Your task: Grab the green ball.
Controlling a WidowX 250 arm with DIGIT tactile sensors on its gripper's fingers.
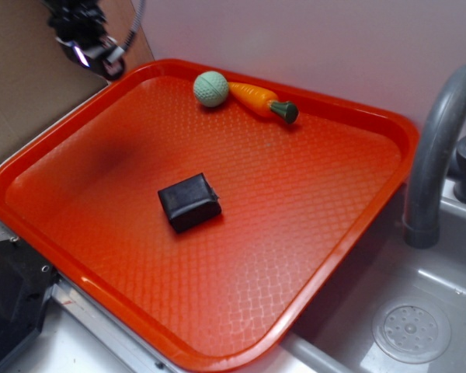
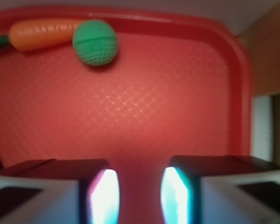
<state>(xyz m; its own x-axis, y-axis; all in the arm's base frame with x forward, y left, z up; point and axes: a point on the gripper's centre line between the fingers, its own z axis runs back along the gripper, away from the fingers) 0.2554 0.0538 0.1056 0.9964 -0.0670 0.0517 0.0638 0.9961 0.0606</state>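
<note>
The green ball (image 1: pixel 210 88) is a small pale mint sphere with a dimpled surface, lying at the far edge of the orange tray (image 1: pixel 326 233), touching the thin end of the orange toy carrot (image 1: pixel 256 99). In the wrist view the ball (image 2: pixel 95 42) is at the upper left, next to the carrot (image 2: pixel 42 33). My gripper (image 1: pixel 89 47) hangs above the tray's far left corner, well left of the ball. In the wrist view the gripper (image 2: pixel 140 196) is open, with only bare tray between its fingers.
A black block (image 1: pixel 189 201) lies near the tray's middle. A grey faucet (image 1: pixel 439 148) and sink with a drain (image 1: pixel 412 330) are to the right. A brown board (image 1: pixel 23 85) stands behind the tray at left.
</note>
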